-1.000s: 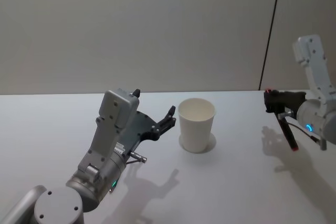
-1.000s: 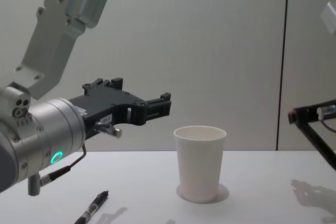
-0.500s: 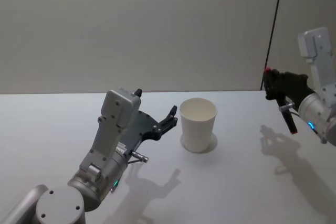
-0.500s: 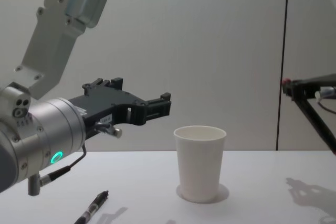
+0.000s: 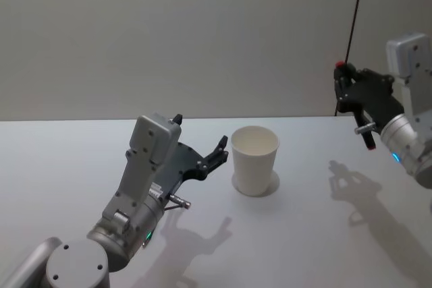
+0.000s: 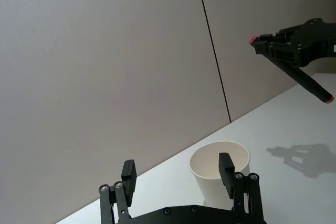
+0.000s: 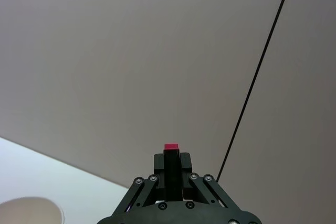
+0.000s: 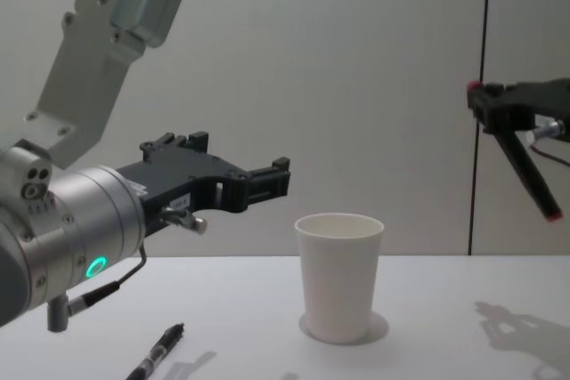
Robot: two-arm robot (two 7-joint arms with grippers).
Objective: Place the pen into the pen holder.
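Pinching the pen (image 8: pixel 525 171) by its top, the right claw (image 8: pixel 482 101) hangs well right of the pen holder (image 8: pixel 338 278); centre the tip over its rim before lowering. The left claw (image 8: pixel 278 180) gapes empty.

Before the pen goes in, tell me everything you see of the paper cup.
The paper cup is plain white, with a rolled rim and walls tapering slightly toward the base. It stands upright, mouth open, on the white table; what shows of its inside looks empty. Nothing touches it; the open left claw hovers beside it, apart.
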